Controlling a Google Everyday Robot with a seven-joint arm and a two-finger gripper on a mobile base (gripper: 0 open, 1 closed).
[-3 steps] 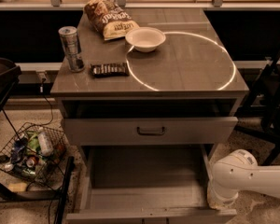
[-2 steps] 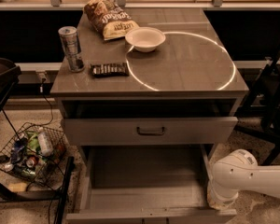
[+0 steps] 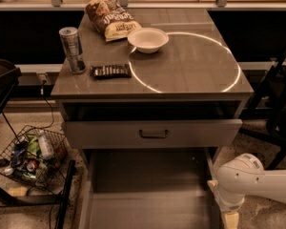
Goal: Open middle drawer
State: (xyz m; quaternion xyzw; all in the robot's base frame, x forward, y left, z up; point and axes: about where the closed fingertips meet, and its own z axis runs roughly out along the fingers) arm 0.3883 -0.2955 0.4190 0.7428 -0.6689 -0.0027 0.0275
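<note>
The middle drawer [image 3: 148, 190] is pulled far out under the cabinet. Its plain grey tray is bare, and its front and handle are cut off by the bottom edge. Above it, a taller grey drawer front [image 3: 109, 135] with a small dark bar handle [image 3: 153, 133] stands slightly out, with a dark gap over it. My white arm [image 3: 257, 180] comes in from the lower right. My gripper [image 3: 229, 216] hangs low beside the tray's right side, partly cut off by the frame's bottom edge.
On the cabinet top [image 3: 195, 66] are a silver can [image 3: 72, 49], a dark snack bar [image 3: 110, 71], a chip bag [image 3: 112, 19] and a white bowl [image 3: 148, 39]. A wire basket of trash [image 3: 31, 154] sits on the floor at left. A dark chair frame [image 3: 281, 94] stands at right.
</note>
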